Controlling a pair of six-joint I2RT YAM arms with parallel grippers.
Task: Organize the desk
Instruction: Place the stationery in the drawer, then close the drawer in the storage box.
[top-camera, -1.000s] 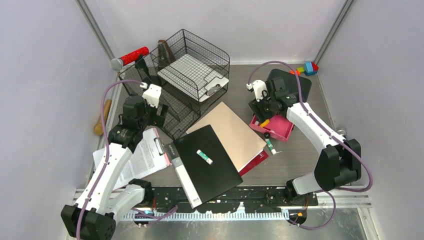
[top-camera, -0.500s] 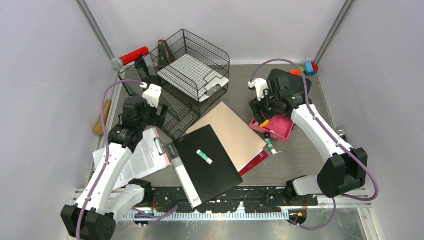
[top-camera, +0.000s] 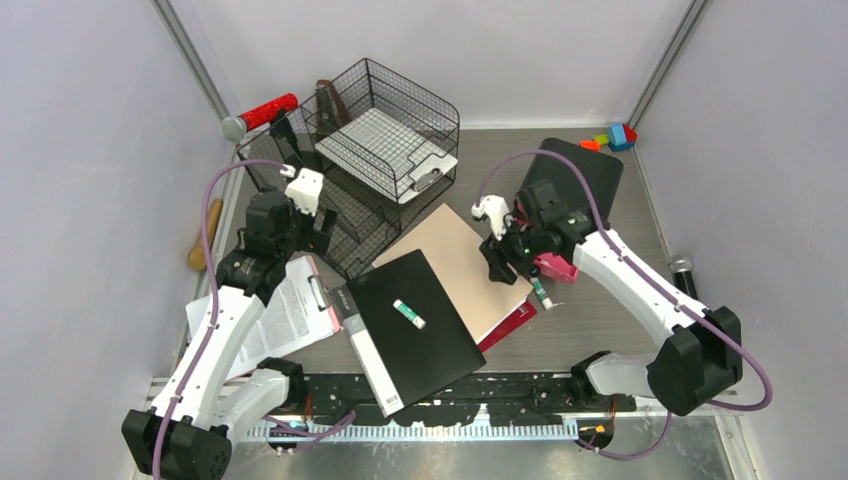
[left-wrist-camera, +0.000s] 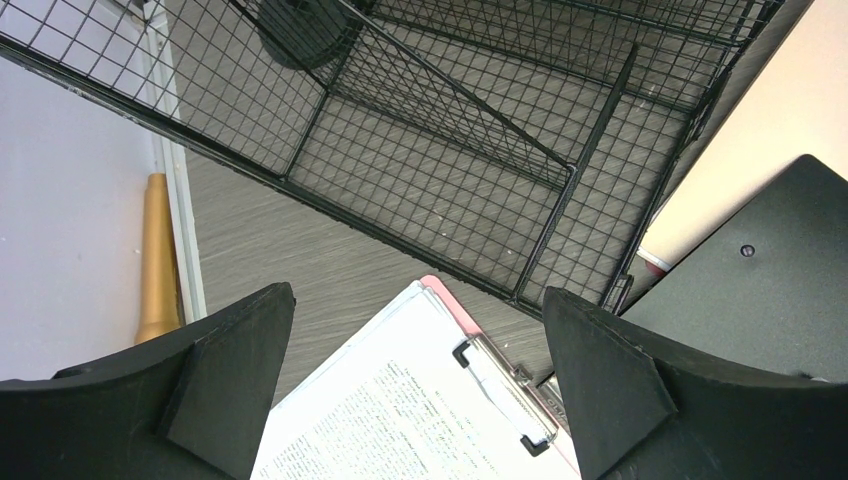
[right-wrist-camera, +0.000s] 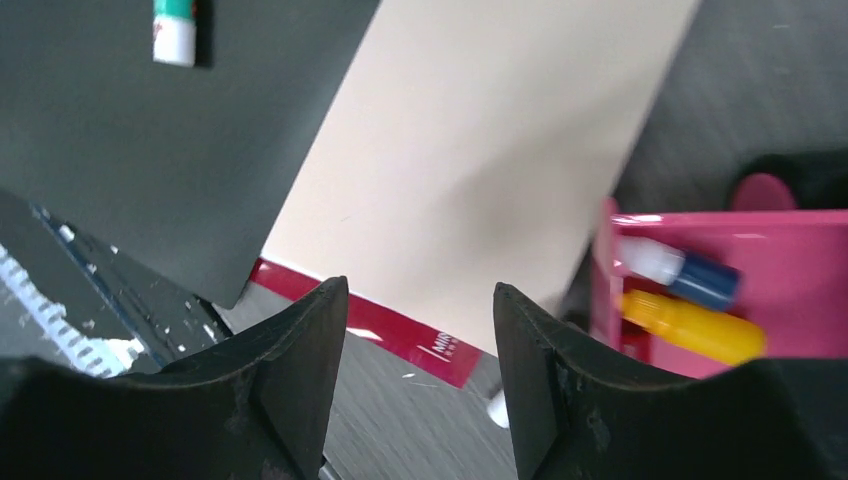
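Desk (left-wrist-camera: 290, 250): streaked grey wood-grain | left pincer (left-wrist-camera: 417, 300) spread beside wire-mesh rack (left-wrist-camera: 450, 150) | right pincer (right-wrist-camera: 420, 292) spread

A black wire rack (top-camera: 395, 110) stands at the back left, a grey clipboard (top-camera: 385, 140) in its upper tray, a red-handled microphone (top-camera: 262, 112) beside it. Nearer lie a pink clipboard (top-camera: 285, 315) with printed paper and a black folder (top-camera: 415, 340) bearing a green-and-white tube (top-camera: 408, 313), over a tan folder (top-camera: 465, 260) and a red book (top-camera: 512, 322). A pink drawer (top-camera: 558, 268) holds a yellow marker (right-wrist-camera: 692, 326). Coloured blocks (top-camera: 612, 136) sit in the far right corner.
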